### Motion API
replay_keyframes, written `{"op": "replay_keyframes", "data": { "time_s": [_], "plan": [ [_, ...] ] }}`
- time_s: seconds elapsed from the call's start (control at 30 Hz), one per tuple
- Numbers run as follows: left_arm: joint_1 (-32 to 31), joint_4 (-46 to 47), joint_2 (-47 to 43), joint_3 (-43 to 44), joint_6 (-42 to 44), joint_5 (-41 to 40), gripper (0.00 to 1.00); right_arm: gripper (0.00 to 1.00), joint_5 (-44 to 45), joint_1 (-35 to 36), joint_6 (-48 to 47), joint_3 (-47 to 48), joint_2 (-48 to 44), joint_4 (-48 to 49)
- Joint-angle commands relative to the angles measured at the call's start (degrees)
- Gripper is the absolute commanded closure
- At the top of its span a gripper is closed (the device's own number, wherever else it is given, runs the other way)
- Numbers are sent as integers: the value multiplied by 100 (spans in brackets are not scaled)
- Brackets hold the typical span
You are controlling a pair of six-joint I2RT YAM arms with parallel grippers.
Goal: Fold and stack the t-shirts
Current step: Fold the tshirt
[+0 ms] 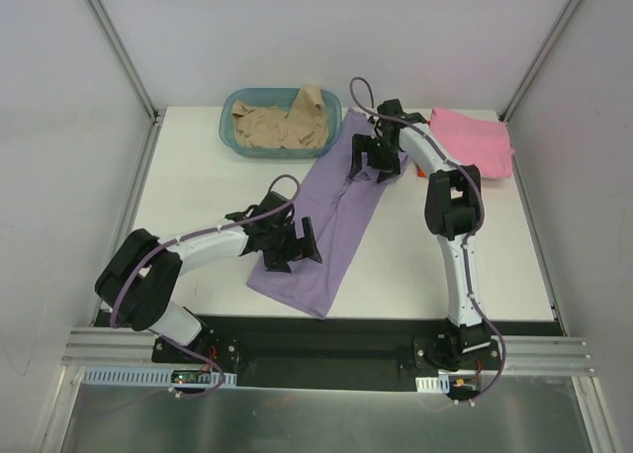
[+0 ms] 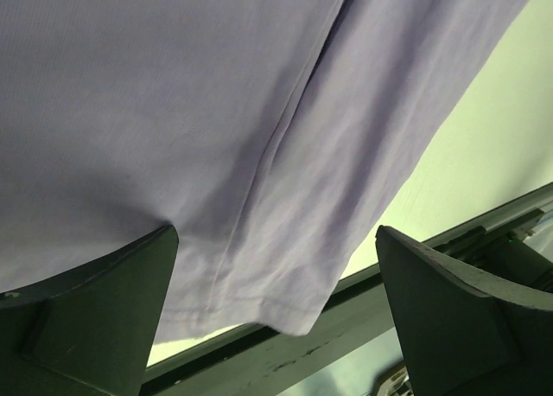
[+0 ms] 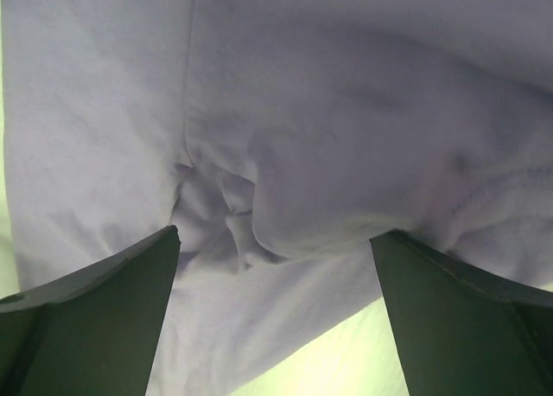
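The lavender-purple t-shirt (image 1: pixel 331 211) lies folded into a long strip. It slants from the teal basket's (image 1: pixel 229 136) right corner toward the near table edge and is bunched at the basket end. The left gripper (image 1: pixel 295 253) and right gripper (image 1: pixel 378 166) hang over it, jaws spread, grasping nothing. The table (image 1: pixel 198 206) is white and the walls (image 1: pixel 59 127) pale grey. A folded pink t-shirt (image 1: pixel 475 141) sits well right of the basket. A crumpled beige t-shirt (image 1: pixel 282 125) fills the basket.
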Motion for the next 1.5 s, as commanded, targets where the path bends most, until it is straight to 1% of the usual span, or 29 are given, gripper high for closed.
{"op": "replay_keyframes", "data": {
  "time_s": [0.0, 0.1, 0.13, 0.17, 0.27, 0.33, 0.37, 0.4, 0.43, 0.47, 0.5, 0.57, 0.6, 0.67, 0.7, 0.73, 0.8, 0.83, 0.9, 0.93, 0.97, 1.0, 1.03, 1.07, 1.13, 1.17, 1.2, 1.33, 1.47],
  "plan": [
    [-130, 24, 117, 426, 101, 181, 1, 3, 233, -336, -632, 508, 115, -64],
    [-157, 24, -50, 374, 92, 164, 1, 3, -171, -381, -957, 228, -324, -20],
    [-166, 24, -172, 330, 83, 137, 1, 3, -294, -381, -1001, 44, -647, 163],
    [-166, 24, -226, 278, 74, 128, 1, 3, -251, -398, -967, -332, -781, 260],
    [-157, 6, -533, 84, 65, 172, 1, 3, -23, -425, -879, -625, -1141, 323],
    [-166, -55, -883, -57, 74, 181, 1, 3, -188, -390, -913, -888, -1396, 454],
    [-157, -99, -1025, -100, 83, 146, 1, 3, -250, -363, -931, -1238, -1728, 533],
    [-148, -134, -1174, -188, 109, 7, 1, 3, -303, -320, -957, -1433, -1906, 708],
    [-157, -378, -1489, -224, 136, -117, 1, 3, -339, -215, -975, -1617, -2090, 762],
    [-148, -563, -1631, -250, 188, -283, 1, 3, -339, -144, -992, -1863, -2579, 858],
    [-140, -817, -1763, -259, 189, -720, 1, 3, -356, -65, -1001, -2422, -2836, 1155],
    [-96, -1466, -2132, -320, 145, -1083, 1, 3, -322, 286, -1010, -3145, -3434, 1499],
    [-61, -1601, -2246, -399, 119, -1198, 1, 3, -269, 435, -1001, -3888, -4028, 1814],
    [150, -1829, -2598, -688, 13, -1366, 1, 3, 11, 1049, -1080, -4586, -4577, 2106],
    [238, -1848, -2704, -812, -22, -1366, 1, 3, 169, 1304, -1107, -5260, -5093, 2359],
    [404, -1866, -2913, -935, -66, -1357, 1, 3, 501, 1855, -1150, -5536, -5298, 2475],
    [528, -1848, -3090, -1243, -180, -1348, 1, 3, 933, 2420, -1125, -6038, -5789, 2607],
    [607, -1848, -3100, -1313, -189, -1244, 1, 3, 1066, 2936, -976, -6397, -5914, 2617],
    [774, -1840, -3092, -1463, -189, -1208, 1, 2, 1286, 3388, -791, -6654, -6081, 2591],
    [801, -1822, -3048, -1507, -215, -1251, 1, 1, 1278, 3781, -599, -6855, -6213, 2590],
    [801, -1796, -3004, -1577, -346, -1295, 1, 1, 1252, 3985, -527, -6936, -6240, 2582],
    [810, -1561, -2890, -1621, -374, -1235, 1, 1, 1278, 4196, -448, -6989, -6249, 2564],
    [810, -1393, -2802, -1656, -391, -1147, 3, 1, 1296, 4616, -369, -7041, -6223, 2564],
    [810, -1287, -2723, -1709, -513, -1068, 7, 4, 1278, 4820, -273, -7103, -6153, 2634],
    [810, -954, -2486, -1762, -567, -1041, 18, 5, 1296, 5277, -193, -7095, -5978, 2643],
    [810, -908, -2407, -1779, -628, -1075, 26, 8, 1305, 5375, -175, -7051, -5733, 2643],
    [818, -856, -2267, -1780, -646, -1145, 30, 10, 1366, 5489, -158, -7007, -5618, 2617],
    [836, -759, -1914, -1780, -646, -1471, 41, 15, 1707, 5508, -219, -6796, -5064, 2564],
    [889, -732, -1528, -1736, -559, -1436, 57, 21, 1884, 5517, -360, -6656, -4624, 2696]
  ]
}}
